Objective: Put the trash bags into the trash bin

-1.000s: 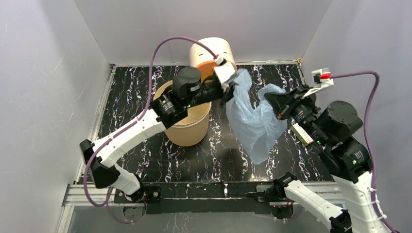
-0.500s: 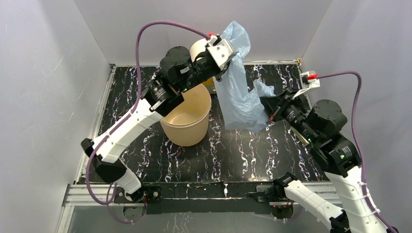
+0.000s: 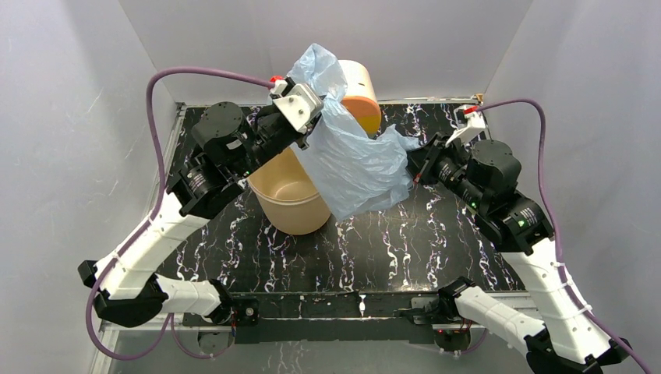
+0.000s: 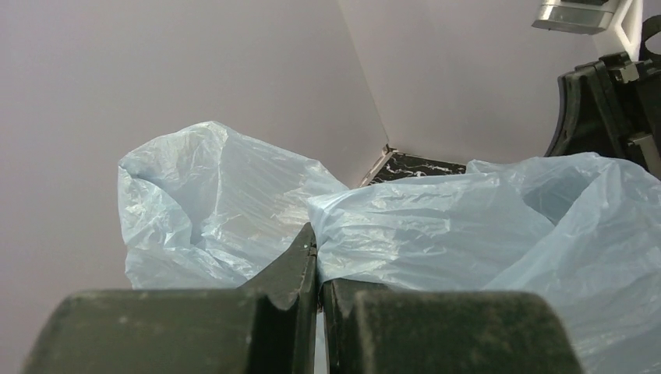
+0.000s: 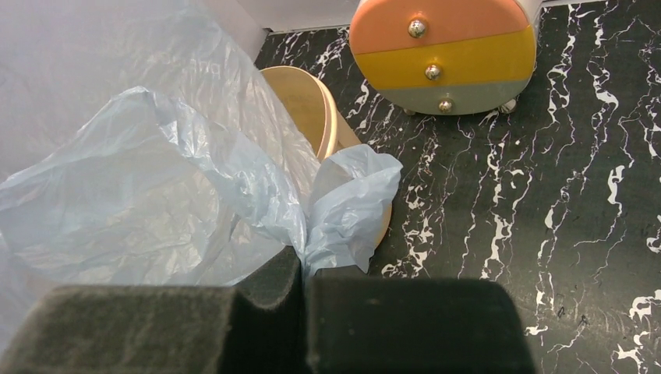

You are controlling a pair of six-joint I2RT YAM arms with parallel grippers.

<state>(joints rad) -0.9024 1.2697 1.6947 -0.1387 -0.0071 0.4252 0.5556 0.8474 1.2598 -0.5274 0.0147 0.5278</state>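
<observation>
The pale-blue trash bag (image 3: 347, 160) hangs stretched in the air between my two grippers, over the right rim of the beige trash bin (image 3: 284, 204). My left gripper (image 3: 310, 123) is shut on the bag's upper left edge, above the bin's far side; in the left wrist view (image 4: 318, 248) the film (image 4: 436, 226) is pinched between the jaws. My right gripper (image 3: 413, 165) is shut on the bag's right edge, to the right of the bin; the right wrist view (image 5: 304, 265) shows the film (image 5: 156, 202) held and the bin (image 5: 308, 109) behind it.
A cream cylinder with an orange-yellow front and knobs (image 3: 358, 97) stands at the back, behind the bag; it also shows in the right wrist view (image 5: 443, 54). Grey walls close in the black marbled table (image 3: 390, 249) on three sides.
Both grippers have carried the bag to the left, from right of the bin to over its right rim. The left arm has swung up and left; the right arm has reached further in.
</observation>
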